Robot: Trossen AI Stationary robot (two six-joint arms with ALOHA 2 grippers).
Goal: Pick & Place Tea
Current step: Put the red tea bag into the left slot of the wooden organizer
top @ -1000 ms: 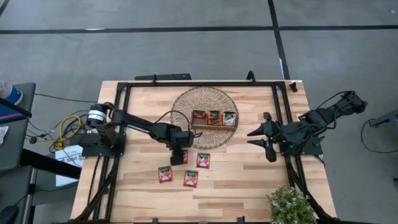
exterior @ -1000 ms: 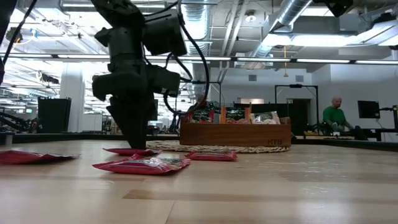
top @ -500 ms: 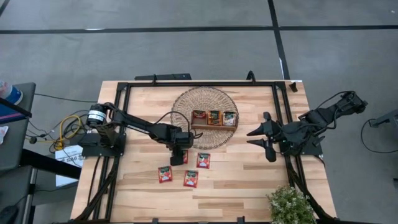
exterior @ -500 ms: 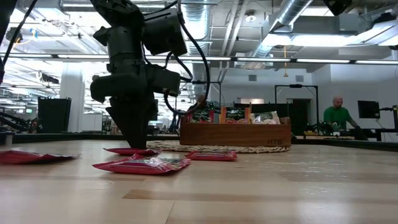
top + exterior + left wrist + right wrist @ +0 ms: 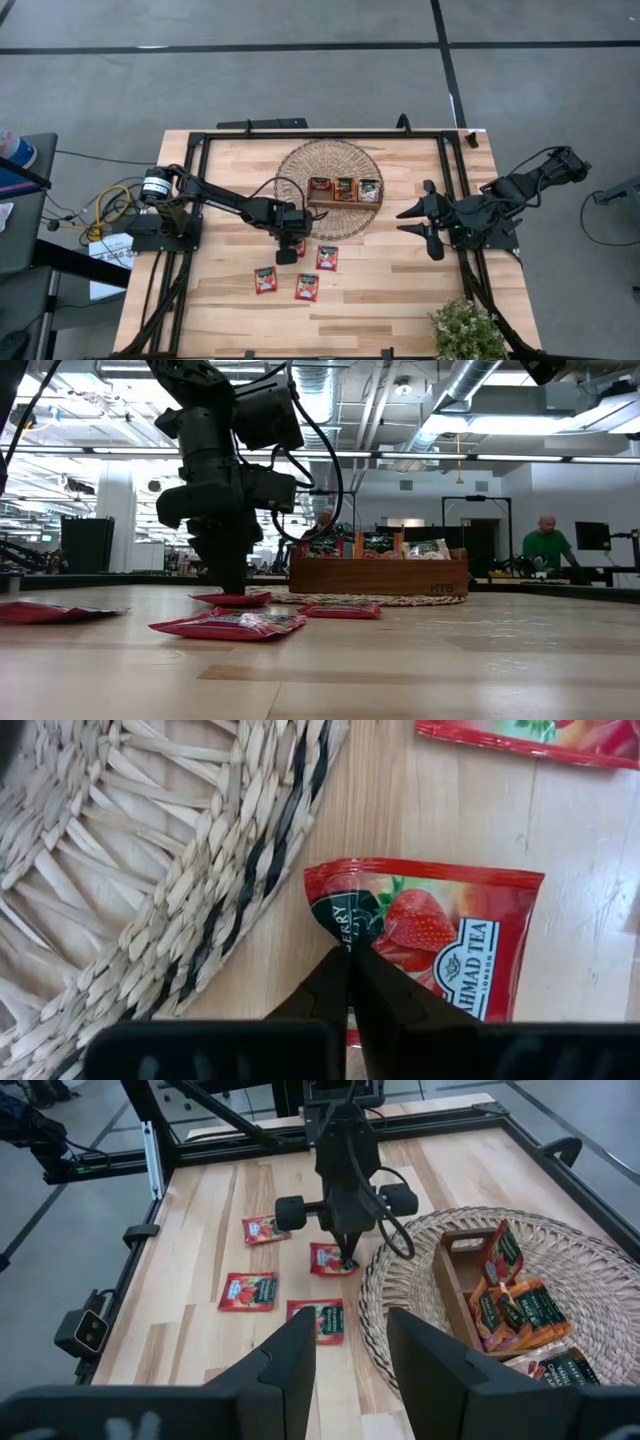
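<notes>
— What's on the pale wooden table?

— A round woven straw mat and flat red square tea sachets. The left gripper, open a second ago, has pinched shut on one red sachet beside the mat.

— And the right gripper?

— Waiting far right, partly open, empty. The left arm hides most of that sachet from above.
</notes>
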